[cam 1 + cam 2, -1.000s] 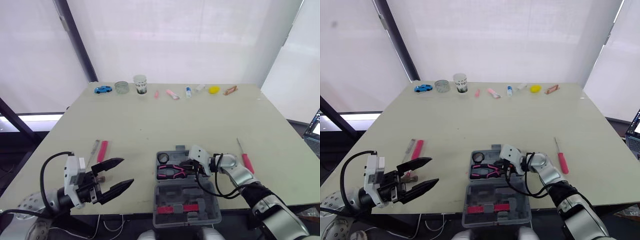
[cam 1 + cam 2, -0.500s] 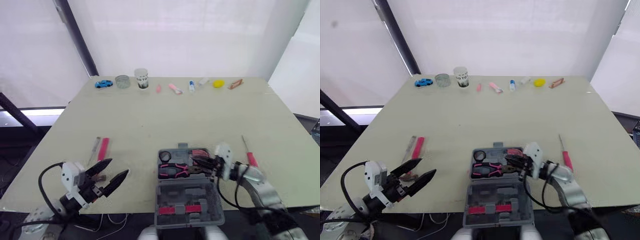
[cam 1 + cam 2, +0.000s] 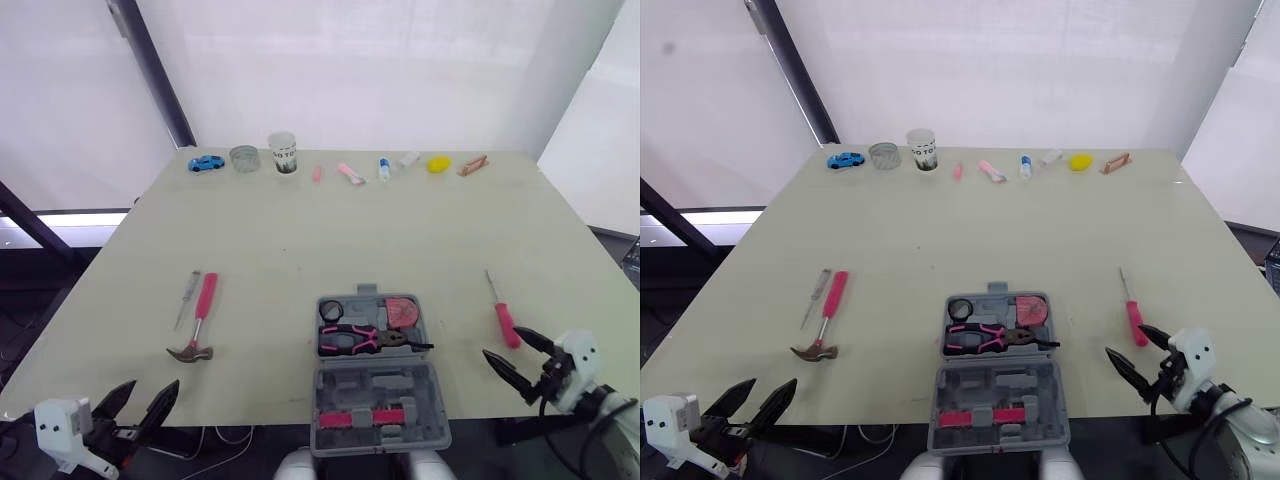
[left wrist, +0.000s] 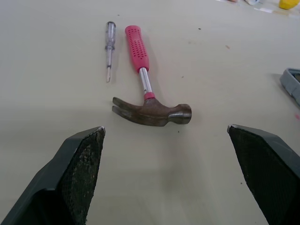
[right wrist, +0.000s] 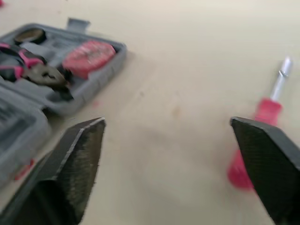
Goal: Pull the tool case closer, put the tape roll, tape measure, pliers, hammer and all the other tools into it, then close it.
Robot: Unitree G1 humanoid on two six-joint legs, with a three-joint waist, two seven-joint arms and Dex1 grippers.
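Note:
The grey tool case point(image 3: 378, 385) lies open near the table's front edge. Its far half holds a black tape roll point(image 3: 331, 309), a pink tape measure point(image 3: 403, 311) and pink-handled pliers point(image 3: 360, 338). The near half holds a pink-and-black tool. Left of the case lie a hammer point(image 3: 199, 318) with a pink handle and a thin tester screwdriver point(image 3: 187, 298). A red screwdriver point(image 3: 502, 316) lies to the right. My left gripper point(image 3: 148, 392) is open at the front left edge, short of the hammer head point(image 4: 152, 112). My right gripper point(image 3: 500, 341) is open and empty, just before the red screwdriver point(image 5: 262, 136).
Along the table's far edge stand a blue toy car point(image 3: 206, 162), a glass jar point(image 3: 243, 158), a printed cup point(image 3: 282, 153), several small items and a yellow object point(image 3: 438, 163). The table's front edge runs just behind the fingers of both grippers.
My right gripper has opened, left the pliers in the case and drawn back to the front right edge. My left arm has pulled back and down, uncovering the hammer. The camera shifted slightly.

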